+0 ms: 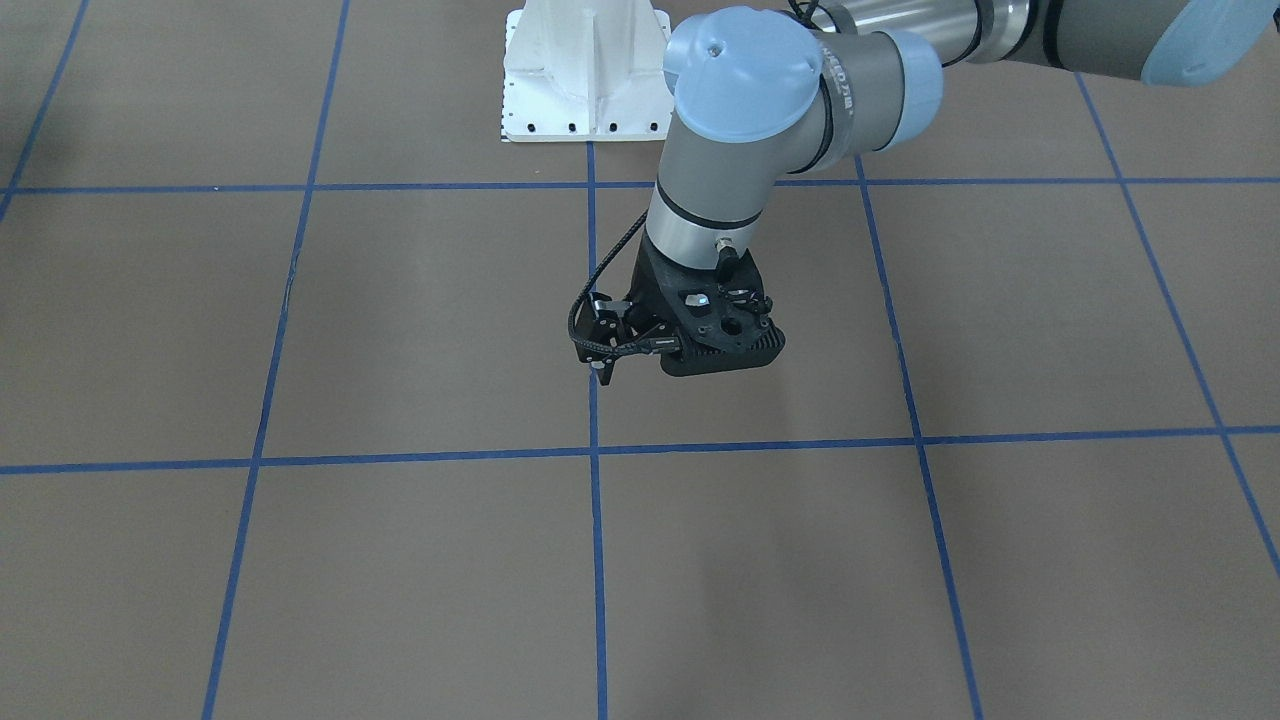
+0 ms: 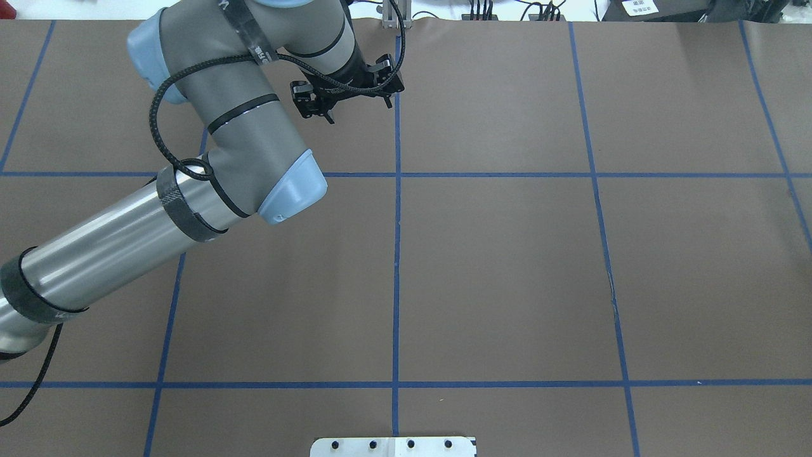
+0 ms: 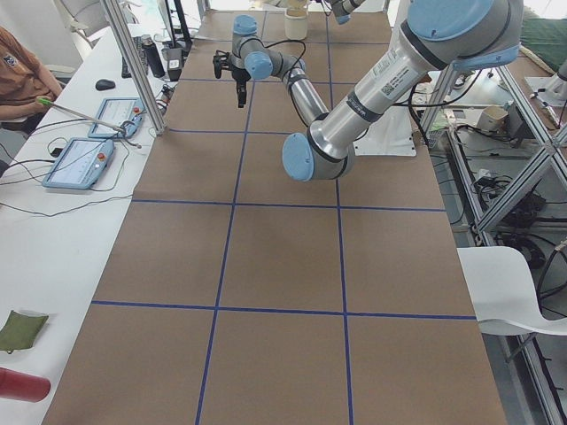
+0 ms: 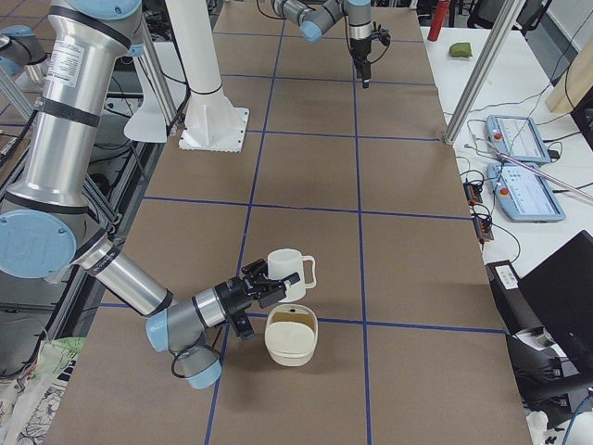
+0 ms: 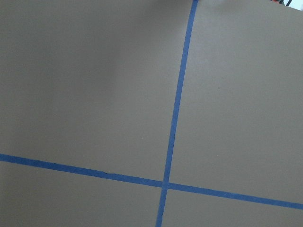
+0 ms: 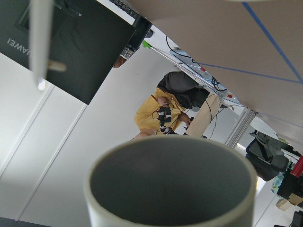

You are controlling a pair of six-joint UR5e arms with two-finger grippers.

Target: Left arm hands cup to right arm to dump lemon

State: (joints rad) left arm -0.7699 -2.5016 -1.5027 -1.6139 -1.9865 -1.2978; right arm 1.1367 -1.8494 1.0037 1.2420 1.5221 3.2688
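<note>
One cup (image 4: 289, 267) sits at the right end effector (image 4: 267, 281), just beside a cream bowl (image 4: 291, 345) on the worktop (image 4: 408, 278); the gripper holds it. Left end effector (image 2: 355, 101) hovers well apart, open and empty.

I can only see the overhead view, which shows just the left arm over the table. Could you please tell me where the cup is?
Observer: The right-side view shows the cup at the right arm's gripper, close to that camera.
Operator: Thank you. Is anything next to it?
Observer: A cream bowl stands right beside it, with a dull yellowish lump inside, perhaps the lemon.
Operator: Is there anything in the cup?
Observer: The right wrist view looks into its mouth, and only bare grey inside shows.
</note>
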